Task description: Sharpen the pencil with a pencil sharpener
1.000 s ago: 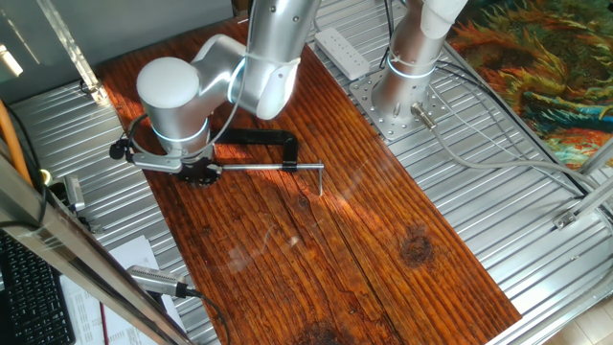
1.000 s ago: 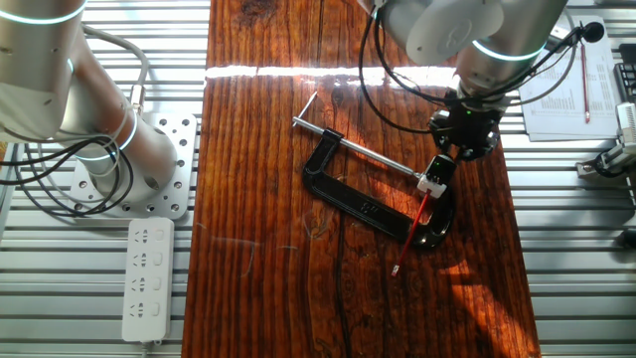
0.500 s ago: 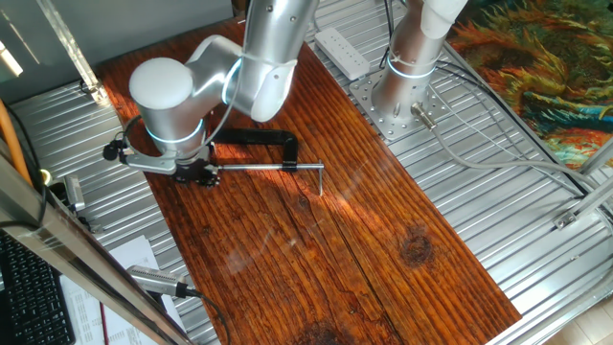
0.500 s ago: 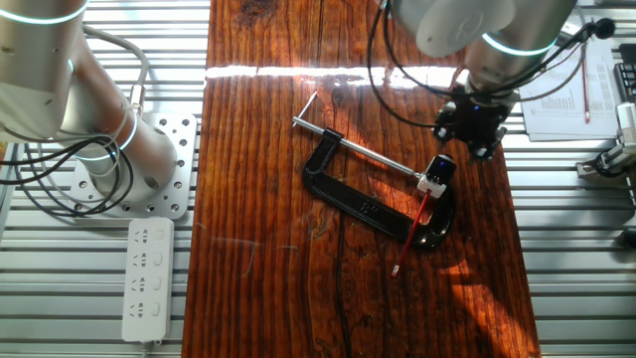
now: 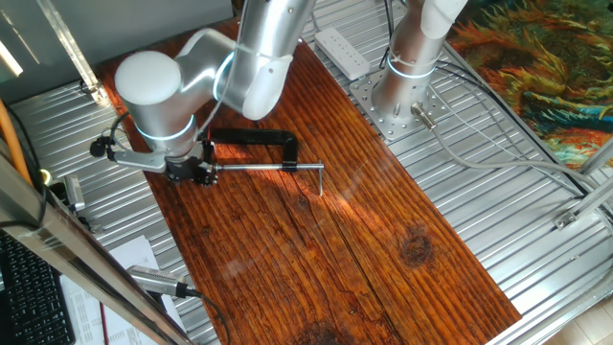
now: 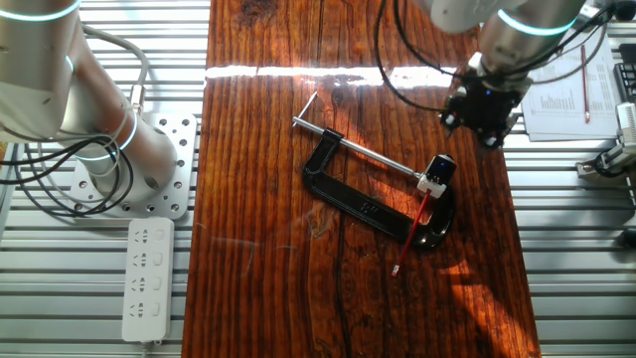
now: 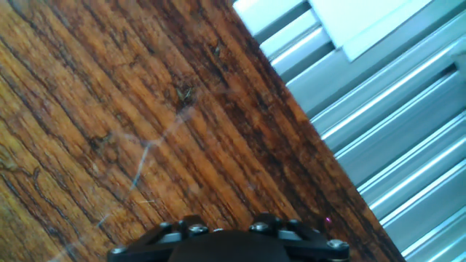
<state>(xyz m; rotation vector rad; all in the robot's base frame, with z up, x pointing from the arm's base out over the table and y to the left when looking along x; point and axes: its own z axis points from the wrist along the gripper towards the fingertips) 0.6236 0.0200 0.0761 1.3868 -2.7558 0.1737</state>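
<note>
In the other fixed view the thin red pencil (image 6: pixel 414 232) lies slanted across the lower arm of the black C-shaped clamp (image 6: pixel 364 206). Its upper end is at the small black pencil sharpener (image 6: pixel 440 166), next to a white piece. My gripper (image 6: pixel 480 111) hangs above the board's right edge, apart from the sharpener and up-right of it, with its fingers spread and nothing between them. In one fixed view my gripper (image 5: pixel 192 172) is at the left end of the steel rod (image 5: pixel 261 169); pencil and sharpener are hidden behind the arm. The hand view shows only wood, metal slats, white paper and my gripper's fingers.
The wooden board (image 6: pixel 268 249) lies on a ribbed metal table. A second arm's base (image 6: pixel 149 164) and a white power strip (image 6: pixel 147 273) are left of the board. Papers (image 6: pixel 566 99) lie right of my gripper. The clamp's steel rod (image 6: pixel 358 149) runs across the board.
My gripper has risen and drawn away from the sharpener toward the board's edge. The pencil, the sharpener and the clamp have stayed where they were.
</note>
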